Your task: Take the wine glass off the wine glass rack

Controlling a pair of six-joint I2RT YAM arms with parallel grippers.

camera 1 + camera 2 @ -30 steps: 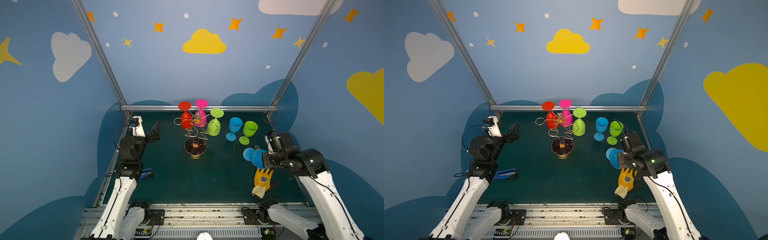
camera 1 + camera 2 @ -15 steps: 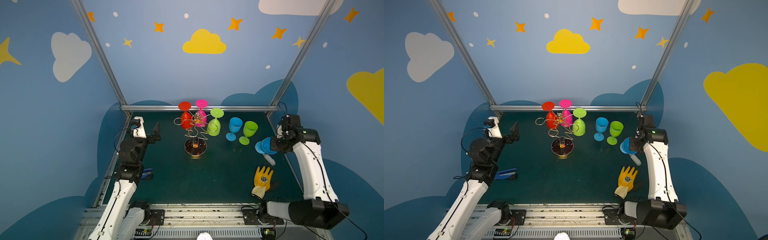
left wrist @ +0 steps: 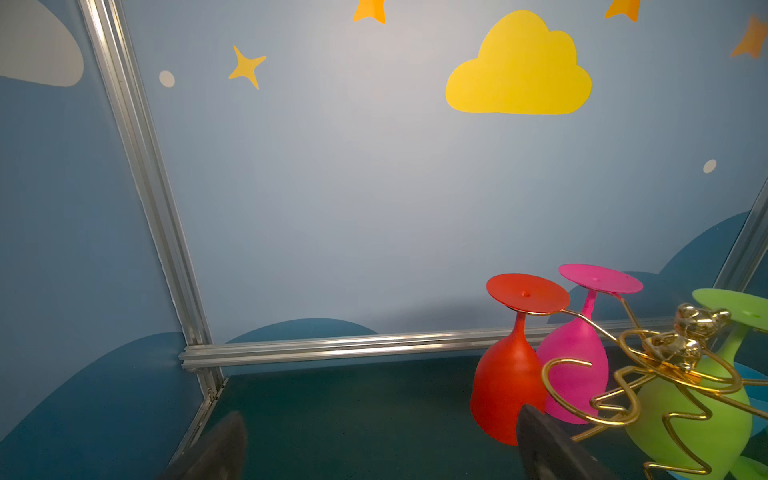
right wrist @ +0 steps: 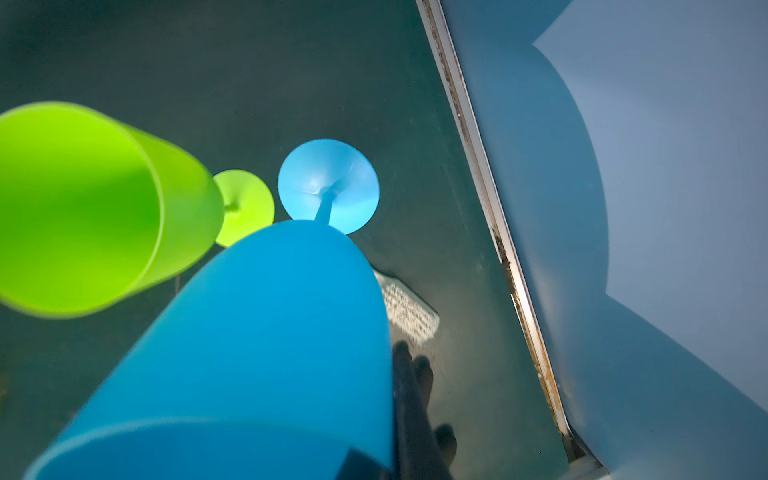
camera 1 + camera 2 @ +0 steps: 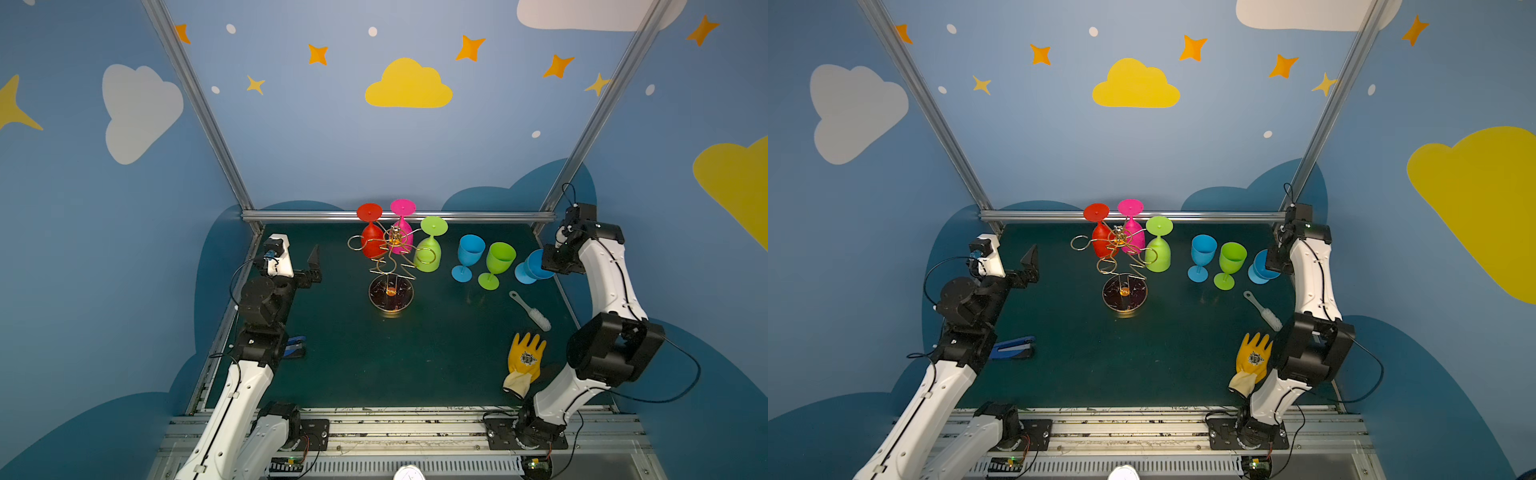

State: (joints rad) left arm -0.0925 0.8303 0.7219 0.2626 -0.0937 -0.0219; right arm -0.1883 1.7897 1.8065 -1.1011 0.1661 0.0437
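A: Status, as we see it?

B: We see the wine glass rack (image 5: 390, 296) far centre on the counter (image 5: 374, 365), three glasses (image 5: 370, 247) hanging. Left tool (image 3: 386, 453) gapes wide, empty, left of it. Right tool (image 5: 547, 266) pinches a tilted blue wine glass (image 5: 528, 269) at far right.

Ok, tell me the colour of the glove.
Yellow, pale cuff; glove shows best in a top view.

The left arm (image 5: 249, 386) sits folded at the side, left gripper (image 3: 380, 415) spread wide (nothing in it). The right arm (image 5: 602, 274) stretches far back, right gripper (image 5: 549, 264) pinching a blue wine glass (image 5: 530, 268).
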